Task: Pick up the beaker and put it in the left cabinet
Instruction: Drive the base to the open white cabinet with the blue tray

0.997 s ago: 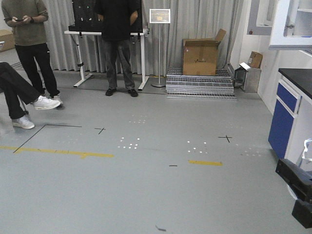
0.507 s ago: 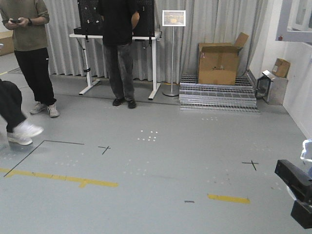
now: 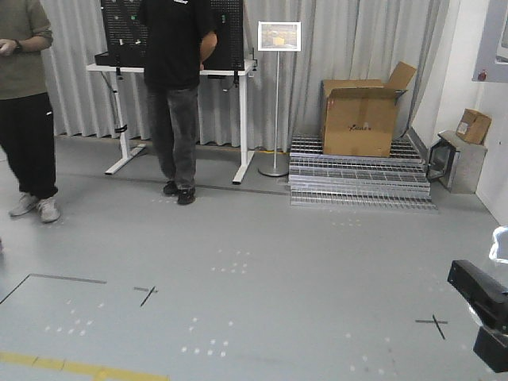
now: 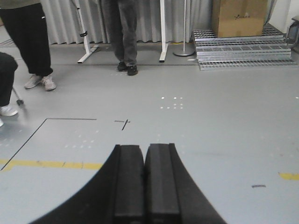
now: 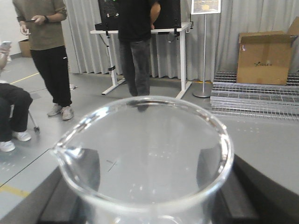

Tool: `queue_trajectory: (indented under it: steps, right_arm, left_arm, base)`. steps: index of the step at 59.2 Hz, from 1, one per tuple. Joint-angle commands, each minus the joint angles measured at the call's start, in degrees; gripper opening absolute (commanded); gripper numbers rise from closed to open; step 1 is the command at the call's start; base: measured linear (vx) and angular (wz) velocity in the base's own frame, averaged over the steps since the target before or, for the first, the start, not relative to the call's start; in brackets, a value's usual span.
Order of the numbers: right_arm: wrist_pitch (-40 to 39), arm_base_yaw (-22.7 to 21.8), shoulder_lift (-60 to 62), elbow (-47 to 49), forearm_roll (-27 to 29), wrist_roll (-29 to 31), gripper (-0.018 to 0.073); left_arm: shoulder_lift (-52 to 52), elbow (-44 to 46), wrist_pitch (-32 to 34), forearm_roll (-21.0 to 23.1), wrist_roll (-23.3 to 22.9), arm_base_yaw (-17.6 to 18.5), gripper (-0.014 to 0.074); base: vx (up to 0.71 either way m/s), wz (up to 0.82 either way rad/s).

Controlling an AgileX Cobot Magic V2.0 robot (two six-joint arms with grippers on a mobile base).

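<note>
The beaker is clear glass with a pour spout at its left rim. It fills the right wrist view, upright between the black fingers of my right gripper, which is shut on it. In the front view my right gripper sits at the lower right edge, with a glint of the beaker above it. My left gripper is shut and empty, its pads pressed together above the grey floor. Only the edge of the left cabinet's open door is in view, at the top right of the front view.
Two people stand at the back left, by a white table with a black pegboard. A sign stand and a cardboard box on metal grates are at the back. A seated person's legs are at the left.
The front view has swung left and moved forward: the blue counter at the right has left the frame, and the people and box look nearer. Both grippers keep their pose and hold.
</note>
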State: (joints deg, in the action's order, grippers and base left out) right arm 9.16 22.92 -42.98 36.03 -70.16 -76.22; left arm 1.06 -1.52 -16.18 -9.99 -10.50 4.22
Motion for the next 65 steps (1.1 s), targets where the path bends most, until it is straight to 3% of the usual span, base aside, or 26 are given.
queue_trajectory:
  steps: [1, 65]
  right_arm:
    - [-1.2, -0.2, 0.3, 1.9, -1.1, 0.1, -0.0003]
    - [-1.1, -0.2, 0.3, 1.9, -1.1, 0.1, -0.0003]
  left_arm:
    - [0.5, 0.7, 4.8, 0.0, -0.2, 0.0, 0.0004]
    - [0.5, 0.7, 4.8, 0.0, -0.2, 0.0, 0.0004]
  base:
    - [0.75, -0.10]
    - [0.74, -0.05]
